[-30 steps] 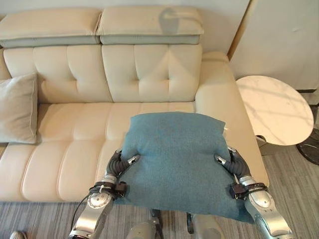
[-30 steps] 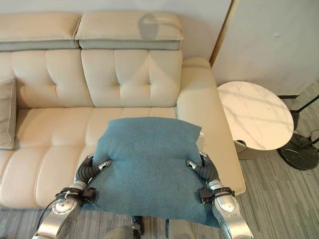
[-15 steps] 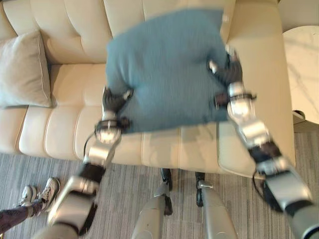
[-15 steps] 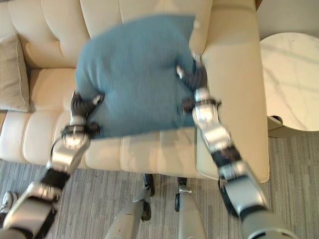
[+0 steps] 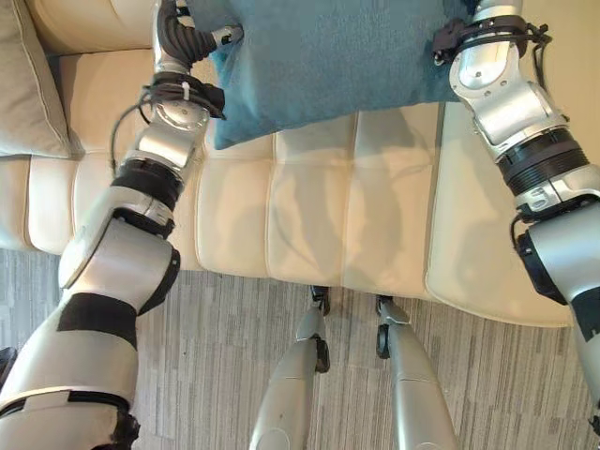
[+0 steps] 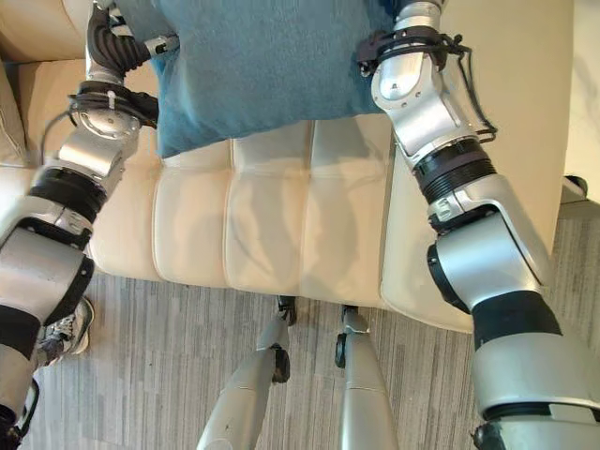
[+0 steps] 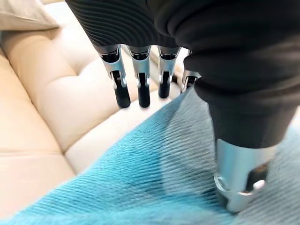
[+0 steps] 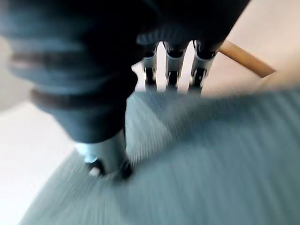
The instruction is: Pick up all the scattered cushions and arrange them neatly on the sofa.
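Note:
A teal cushion (image 5: 328,56) hangs between my two hands above the seat of the cream leather sofa (image 5: 309,206). My left hand (image 5: 183,37) grips its left edge. In the left wrist view the thumb (image 7: 239,187) presses on the teal fabric (image 7: 154,178) and the fingers (image 7: 140,84) reach past the edge. My right hand (image 6: 412,19) grips the right edge. In the right wrist view its thumb (image 8: 105,159) lies on the cushion (image 8: 211,164), with the fingers (image 8: 173,61) beyond. A beige cushion (image 5: 19,84) leans at the sofa's left end.
The sofa's broad right armrest (image 5: 487,244) lies under my right arm. Grey striped carpet (image 5: 234,347) runs along the sofa front. A person's shoe (image 6: 70,328) stands on it at the left.
The camera has tipped down toward the seat front and floor. Both arms have stretched out and carried the teal cushion farther over the sofa, still held at both edges.

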Robot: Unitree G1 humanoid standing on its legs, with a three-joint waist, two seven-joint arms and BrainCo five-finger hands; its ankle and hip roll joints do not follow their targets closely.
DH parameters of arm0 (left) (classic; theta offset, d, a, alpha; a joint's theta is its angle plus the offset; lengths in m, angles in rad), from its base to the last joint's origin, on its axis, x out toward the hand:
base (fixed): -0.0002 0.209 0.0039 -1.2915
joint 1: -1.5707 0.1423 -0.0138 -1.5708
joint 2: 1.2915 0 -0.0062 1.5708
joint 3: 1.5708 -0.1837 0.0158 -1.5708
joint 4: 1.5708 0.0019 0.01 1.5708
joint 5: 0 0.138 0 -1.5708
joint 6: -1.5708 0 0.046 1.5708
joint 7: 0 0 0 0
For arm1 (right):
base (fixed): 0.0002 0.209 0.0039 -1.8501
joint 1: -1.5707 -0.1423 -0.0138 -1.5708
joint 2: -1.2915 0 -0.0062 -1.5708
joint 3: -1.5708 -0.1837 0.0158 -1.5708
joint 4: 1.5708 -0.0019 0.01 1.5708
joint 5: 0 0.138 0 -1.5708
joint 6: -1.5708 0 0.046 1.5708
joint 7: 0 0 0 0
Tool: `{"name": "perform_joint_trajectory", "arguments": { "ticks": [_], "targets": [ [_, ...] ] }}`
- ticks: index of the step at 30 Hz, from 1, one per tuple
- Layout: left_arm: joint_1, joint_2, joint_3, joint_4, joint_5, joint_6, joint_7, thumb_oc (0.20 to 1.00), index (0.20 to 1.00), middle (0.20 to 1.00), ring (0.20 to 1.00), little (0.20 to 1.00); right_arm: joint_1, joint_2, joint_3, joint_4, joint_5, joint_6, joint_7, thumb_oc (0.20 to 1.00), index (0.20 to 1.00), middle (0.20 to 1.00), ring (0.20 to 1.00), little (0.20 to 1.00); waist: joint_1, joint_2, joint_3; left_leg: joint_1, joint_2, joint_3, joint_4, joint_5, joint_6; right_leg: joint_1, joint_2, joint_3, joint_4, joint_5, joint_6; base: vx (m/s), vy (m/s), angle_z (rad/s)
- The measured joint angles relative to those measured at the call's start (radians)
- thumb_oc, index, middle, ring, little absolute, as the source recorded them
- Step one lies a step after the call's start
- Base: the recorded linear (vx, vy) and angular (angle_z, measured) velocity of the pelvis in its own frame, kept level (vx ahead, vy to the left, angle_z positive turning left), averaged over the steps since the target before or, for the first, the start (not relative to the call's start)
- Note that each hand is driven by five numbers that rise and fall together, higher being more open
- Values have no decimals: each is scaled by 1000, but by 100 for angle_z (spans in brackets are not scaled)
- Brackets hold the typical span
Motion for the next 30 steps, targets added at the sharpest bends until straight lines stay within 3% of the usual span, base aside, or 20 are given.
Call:
{"name": "perform_joint_trajectory", "arguments": {
  "ticks": [5,9,13,16,18,20,22,24,25,27,30],
  "targets": [
    [1,27,-30,-14,9,9,-28,1000,1000,1000,1000,1000,121,20,-48,-5,77,6,47,1000,1000,1000,1000,1000,-16,6,31,-26,-4,-22,-12,3,-2,-41,-5,-2,33,-19,4,13,-5,7],
    [149,64,43,-133,10,6,-27,1000,1000,1000,1000,1000,363,113,-157,-205,84,4,62,1000,1000,1000,1000,1000,-38,14,77,-33,-12,-20,-14,4,-3,-69,-18,1,73,-38,5,4,31,5],
    [149,64,63,-130,13,5,-27,1000,1000,1000,1000,1000,394,167,-166,-205,70,-19,64,1000,1000,1000,1000,1000,-45,14,120,-38,-14,-19,-14,7,-5,-78,-19,5,77,-38,6,0,0,0],
    [163,78,99,-138,18,5,-27,1000,1000,1000,1000,1000,392,159,-190,-209,69,-34,68,1000,1000,1000,1000,1000,-46,14,120,-34,-16,-18,-15,15,-6,-79,-19,10,85,-38,6,-23,16,0],
    [217,100,181,-199,18,2,-25,1000,1000,1000,1000,1000,392,115,-197,-252,61,-35,90,1000,1000,1000,1000,1000,-47,14,121,-20,-16,-17,-15,18,-7,-67,-18,12,88,-37,5,-16,4,-1],
    [349,104,291,-358,17,-6,-26,1000,1000,1000,1000,1000,422,35,-196,-346,57,-32,130,1000,1000,1000,1000,1000,-45,12,125,16,-15,-15,-16,18,-8,-33,-19,12,88,-37,4,-6,-3,-2],
    [503,115,328,-483,18,-29,-31,1000,1000,1000,1000,1000,487,-61,-210,-455,31,-35,168,1000,1000,1000,1000,1000,-45,11,125,79,-13,-18,-20,18,-8,38,-17,4,77,-37,5,19,-9,3],
    [714,171,378,-675,60,-53,-47,1000,1000,1000,1000,1000,637,-170,-298,-608,26,-75,228,1000,1000,1000,1000,1000,-46,9,123,153,-11,-23,-31,14,-11,115,-16,-1,69,-53,16,57,-15,11],
    [861,155,494,-811,71,-67,-71,1000,1000,1000,1000,1000,779,-208,-399,-751,28,-79,271,1000,1000,1000,1000,1000,-47,6,124,181,-8,-23,-34,7,-16,146,-15,-5,68,-59,13,62,-4,11],
    [1085,84,608,-892,85,-102,-111,1000,1000,1000,1000,1000,1077,-194,-550,-909,32,-128,349,1000,1000,1000,1000,1000,-50,-3,119,265,-8,-24,-33,-2,-13,240,-18,-18,53,-68,10,72,9,8],
    [1286,43,631,-875,88,-82,-200,1000,1000,1000,1000,1000,1357,-121,-618,-907,41,-151,467,1000,1000,1000,1000,1000,-52,-51,49,305,-3,-17,-11,-68,-25,295,-18,-19,35,-104,8,93,39,6]
  ]
}}
